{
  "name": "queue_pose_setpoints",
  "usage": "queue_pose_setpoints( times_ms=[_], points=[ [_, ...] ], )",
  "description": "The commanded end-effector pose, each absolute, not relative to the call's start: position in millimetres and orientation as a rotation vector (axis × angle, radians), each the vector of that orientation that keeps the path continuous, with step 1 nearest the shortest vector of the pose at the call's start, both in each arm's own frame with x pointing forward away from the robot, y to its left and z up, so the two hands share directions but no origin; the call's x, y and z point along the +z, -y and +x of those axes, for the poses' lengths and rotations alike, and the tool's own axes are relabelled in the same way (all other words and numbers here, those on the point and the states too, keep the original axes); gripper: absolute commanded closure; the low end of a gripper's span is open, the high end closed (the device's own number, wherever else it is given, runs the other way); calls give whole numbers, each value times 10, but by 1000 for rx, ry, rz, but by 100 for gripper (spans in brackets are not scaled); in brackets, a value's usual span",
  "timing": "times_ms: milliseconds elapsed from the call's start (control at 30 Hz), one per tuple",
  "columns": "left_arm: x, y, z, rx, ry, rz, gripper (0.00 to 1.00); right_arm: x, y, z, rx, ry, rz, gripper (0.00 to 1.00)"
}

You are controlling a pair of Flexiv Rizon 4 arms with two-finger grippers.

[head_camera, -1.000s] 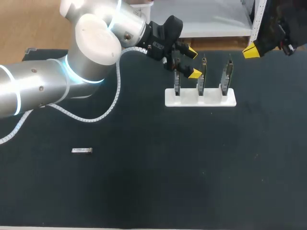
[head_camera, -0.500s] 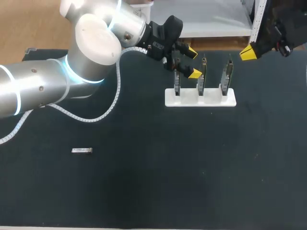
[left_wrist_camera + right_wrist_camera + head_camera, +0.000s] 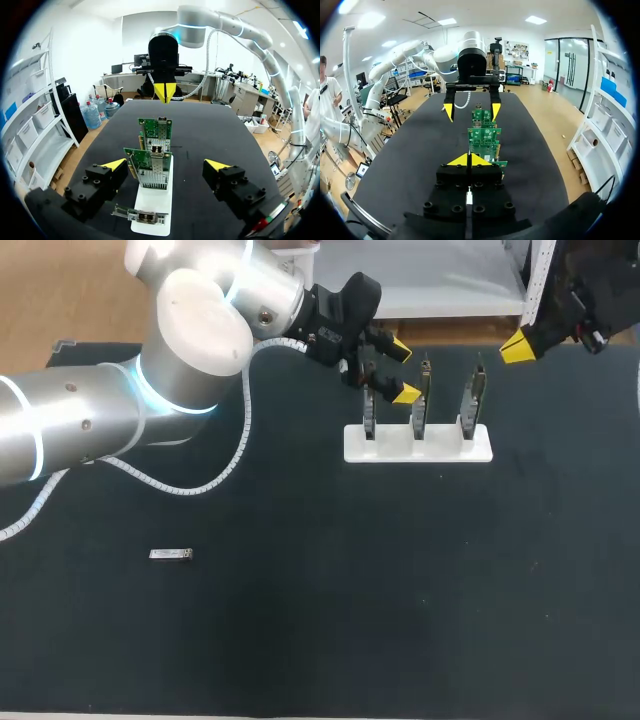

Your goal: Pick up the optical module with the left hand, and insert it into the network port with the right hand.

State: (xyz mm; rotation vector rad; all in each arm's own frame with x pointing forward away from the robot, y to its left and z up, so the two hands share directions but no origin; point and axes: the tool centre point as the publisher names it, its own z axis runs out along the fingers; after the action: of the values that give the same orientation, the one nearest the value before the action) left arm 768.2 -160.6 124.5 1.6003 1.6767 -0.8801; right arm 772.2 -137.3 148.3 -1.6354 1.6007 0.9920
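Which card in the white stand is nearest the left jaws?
The card at the stand's left end, beside the open left jaws; the other two stand farther right.

Left tool (image 3: 402, 371) hangs with fingers spread wide; right tool (image 3: 469, 160) has its tips pressed together.

Nothing readable here, tbh. Any print on the small silver optical module (image 3: 171, 554) lying on the black table (image 3: 300, 640) is way too tiny, and the markings on the green circuit boards (image 3: 150, 162) in the white rack (image 3: 150, 207) are just blur.
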Motion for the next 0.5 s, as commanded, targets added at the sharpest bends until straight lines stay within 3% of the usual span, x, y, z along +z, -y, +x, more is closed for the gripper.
queue_pose_setpoints(
  times_ms=[33, 100, 133, 167, 500],
  points=[
    [1248, 1609, 7688, -879, -1679, 1602, 0, 1475, 1359, 7751, 994, -1602, -1640, 100],
    [1248, 1609, 7688, -879, -1679, 1602, 0, 1470, 1348, 7757, 992, -1604, -1650, 100],
    [1248, 1609, 7688, -879, -1679, 1602, 0, 1466, 1340, 7765, 986, -1626, -1648, 83],
    [1248, 1609, 7688, -879, -1679, 1602, 0, 1466, 1340, 7765, 986, -1626, -1648, 0],
    [1248, 1609, 7688, -879, -1679, 1602, 0, 1466, 1340, 7765, 986, -1626, -1648, 0]
  ],
)
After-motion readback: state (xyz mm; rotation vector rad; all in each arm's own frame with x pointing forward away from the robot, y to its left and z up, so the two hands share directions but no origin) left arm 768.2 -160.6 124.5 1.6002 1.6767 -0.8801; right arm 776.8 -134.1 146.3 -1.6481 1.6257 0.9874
